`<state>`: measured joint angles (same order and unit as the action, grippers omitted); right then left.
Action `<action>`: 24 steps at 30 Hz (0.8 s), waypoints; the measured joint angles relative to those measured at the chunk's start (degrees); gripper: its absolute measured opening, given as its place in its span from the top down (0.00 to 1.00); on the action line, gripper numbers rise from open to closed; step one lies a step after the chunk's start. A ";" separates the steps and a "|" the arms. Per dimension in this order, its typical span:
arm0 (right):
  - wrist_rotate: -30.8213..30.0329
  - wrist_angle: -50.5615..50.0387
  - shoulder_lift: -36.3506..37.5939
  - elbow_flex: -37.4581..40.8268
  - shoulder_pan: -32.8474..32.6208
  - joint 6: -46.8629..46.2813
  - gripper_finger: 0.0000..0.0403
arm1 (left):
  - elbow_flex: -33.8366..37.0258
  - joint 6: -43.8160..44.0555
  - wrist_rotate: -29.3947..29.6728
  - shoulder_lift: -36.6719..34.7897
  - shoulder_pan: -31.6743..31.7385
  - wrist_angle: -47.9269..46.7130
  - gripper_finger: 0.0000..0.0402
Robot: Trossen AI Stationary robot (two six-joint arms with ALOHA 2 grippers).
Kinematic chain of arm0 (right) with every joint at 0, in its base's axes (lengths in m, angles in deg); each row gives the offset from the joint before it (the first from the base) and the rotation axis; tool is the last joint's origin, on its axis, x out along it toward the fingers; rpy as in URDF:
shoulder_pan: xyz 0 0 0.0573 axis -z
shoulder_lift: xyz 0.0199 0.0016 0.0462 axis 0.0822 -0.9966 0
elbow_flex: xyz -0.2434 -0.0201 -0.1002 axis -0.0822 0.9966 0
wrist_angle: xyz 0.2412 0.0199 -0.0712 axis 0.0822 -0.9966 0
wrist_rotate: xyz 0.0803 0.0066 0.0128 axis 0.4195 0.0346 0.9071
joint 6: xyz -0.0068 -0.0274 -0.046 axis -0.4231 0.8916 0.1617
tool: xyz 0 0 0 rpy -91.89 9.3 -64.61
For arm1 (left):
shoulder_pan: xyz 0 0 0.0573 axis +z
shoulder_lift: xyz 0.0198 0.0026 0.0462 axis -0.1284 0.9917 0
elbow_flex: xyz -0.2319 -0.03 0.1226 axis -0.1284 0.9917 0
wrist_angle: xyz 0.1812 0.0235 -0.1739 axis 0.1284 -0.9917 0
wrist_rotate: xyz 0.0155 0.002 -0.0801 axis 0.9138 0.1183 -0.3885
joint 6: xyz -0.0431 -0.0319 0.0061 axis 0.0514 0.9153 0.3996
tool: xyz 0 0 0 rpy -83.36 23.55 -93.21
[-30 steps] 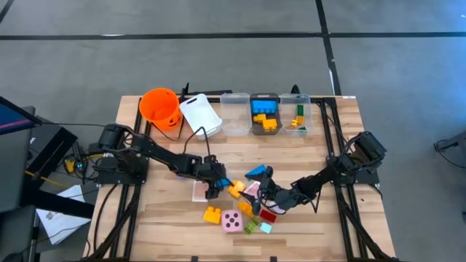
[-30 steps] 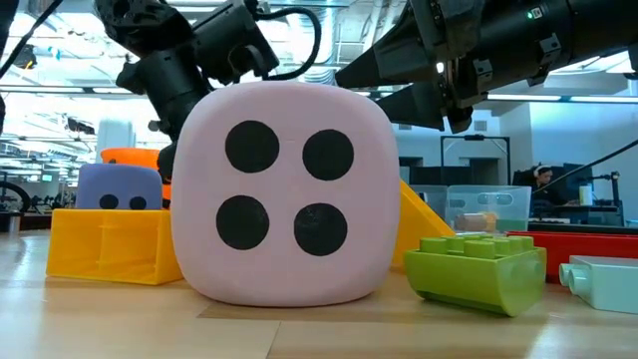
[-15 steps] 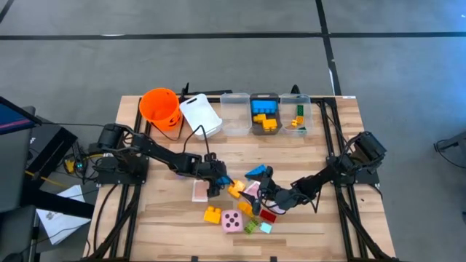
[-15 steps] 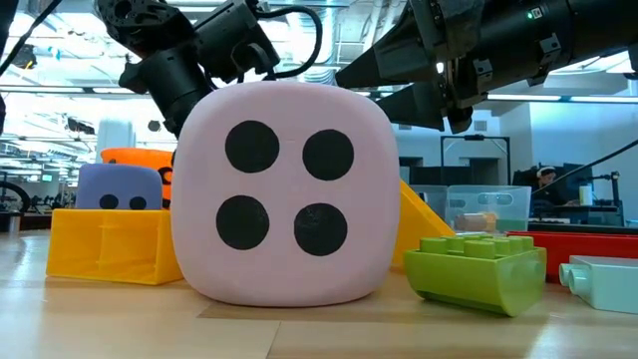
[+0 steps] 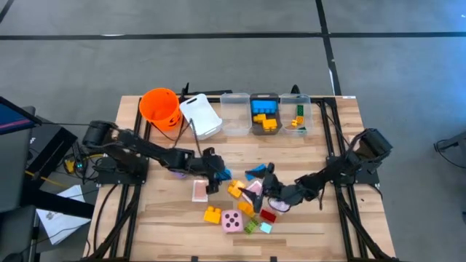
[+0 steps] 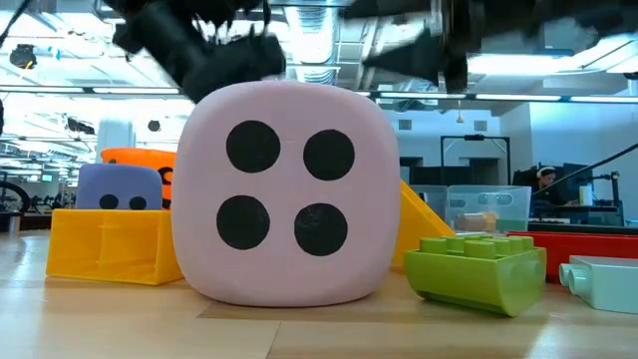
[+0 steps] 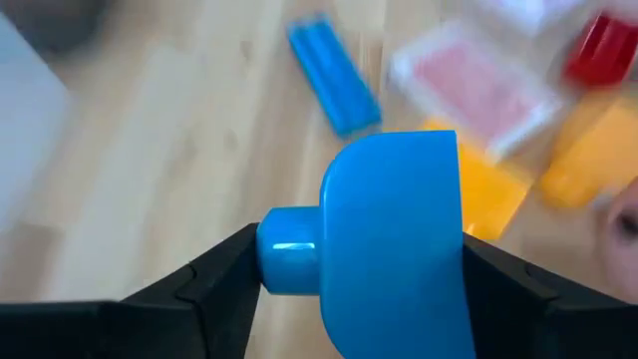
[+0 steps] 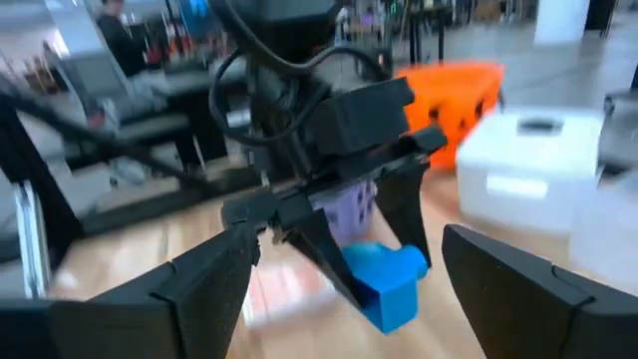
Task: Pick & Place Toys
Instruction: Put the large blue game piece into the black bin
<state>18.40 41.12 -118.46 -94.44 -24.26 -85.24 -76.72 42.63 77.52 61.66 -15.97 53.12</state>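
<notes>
The left tool [image 7: 359,274] grips a blue brick [image 7: 394,239] above the bench [image 5: 328,145] left of the toy pile, so it should travel level to the far bin [image 5: 264,116] holding blue bricks, clear of the released right tool [image 5: 268,191].

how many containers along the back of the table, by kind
orange bucket: 1
white bin: 1
clear bins: 2
dark grey bin: 1
total: 5
</notes>
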 joint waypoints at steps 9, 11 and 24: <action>-0.18 -7.35 17.22 -0.06 -0.26 5.07 0.21 | -0.05 -0.11 4.81 -13.15 2.99 -0.14 0.37; -0.22 -8.98 20.40 -0.06 -0.13 5.46 0.21 | -0.05 -1.04 4.81 -13.28 5.40 1.81 0.37; -0.21 -9.53 27.09 -0.06 0.06 16.23 0.21 | -3.44 -5.84 -10.51 2.33 29.22 35.19 0.37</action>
<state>18.19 31.59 -91.37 -94.51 -24.20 -69.01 -80.15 36.79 67.01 63.99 13.25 88.32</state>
